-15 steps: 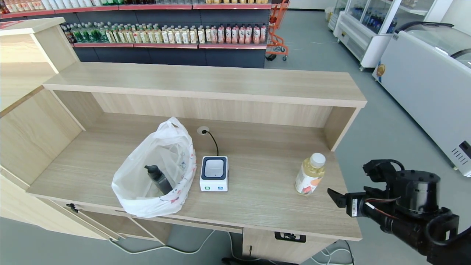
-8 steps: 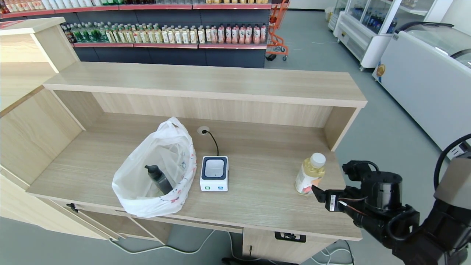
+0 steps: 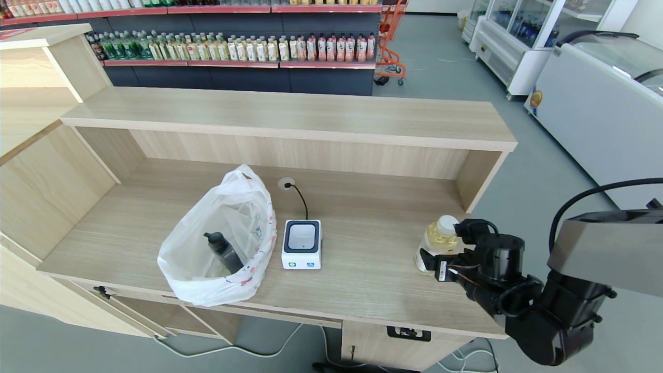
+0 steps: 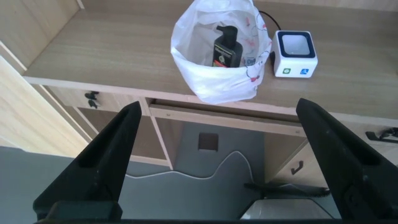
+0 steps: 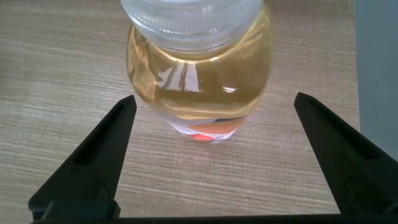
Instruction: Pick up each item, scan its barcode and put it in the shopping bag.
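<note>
Between the spread right fingers (image 5: 93,162), the bottle (image 5: 199,81) stands ungrasped; closing off-centre would probably topple it on the surface (image 5: 62,74).

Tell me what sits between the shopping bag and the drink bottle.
In the head view, the white scanner stands between them, close beside the bag; from the scanner to the bottle the wooden counter is bare.
</note>
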Available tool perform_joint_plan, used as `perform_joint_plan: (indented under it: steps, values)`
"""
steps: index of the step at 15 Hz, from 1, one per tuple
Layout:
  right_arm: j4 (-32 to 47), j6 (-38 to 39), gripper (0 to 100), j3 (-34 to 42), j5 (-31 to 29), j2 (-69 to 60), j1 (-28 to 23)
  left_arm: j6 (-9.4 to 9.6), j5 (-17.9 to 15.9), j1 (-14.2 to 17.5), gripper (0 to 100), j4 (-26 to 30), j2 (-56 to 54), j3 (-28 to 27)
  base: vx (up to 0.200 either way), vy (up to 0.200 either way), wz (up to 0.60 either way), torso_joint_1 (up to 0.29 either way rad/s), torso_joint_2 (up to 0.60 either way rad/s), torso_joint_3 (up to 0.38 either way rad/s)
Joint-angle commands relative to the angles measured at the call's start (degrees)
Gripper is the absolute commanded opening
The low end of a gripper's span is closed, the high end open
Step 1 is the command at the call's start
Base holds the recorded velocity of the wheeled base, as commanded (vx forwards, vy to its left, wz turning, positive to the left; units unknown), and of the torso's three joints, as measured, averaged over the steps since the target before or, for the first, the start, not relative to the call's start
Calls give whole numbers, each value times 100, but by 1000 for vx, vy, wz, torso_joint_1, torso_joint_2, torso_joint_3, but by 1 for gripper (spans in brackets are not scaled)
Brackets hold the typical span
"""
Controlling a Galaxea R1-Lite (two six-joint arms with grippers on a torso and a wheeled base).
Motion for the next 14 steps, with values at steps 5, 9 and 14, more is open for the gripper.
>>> perform_joint_plan:
  steps: [5, 9, 14]
  values:
    - [-157, -42, 100, -741, 95, 840, 63, -2, 0, 0, 100, 0, -2, 0, 0, 0, 0, 0, 0, 0]
    - [-544, -385, 100, -812, 570, 1086, 45, -11, 0, 0, 100, 0, -2, 0, 0, 0, 0, 0, 0, 0]
    - [-773, -657, 100, -1119, 834, 1262, -60, -2, 0, 0, 100, 0, -2, 0, 0, 0, 0, 0, 0, 0]
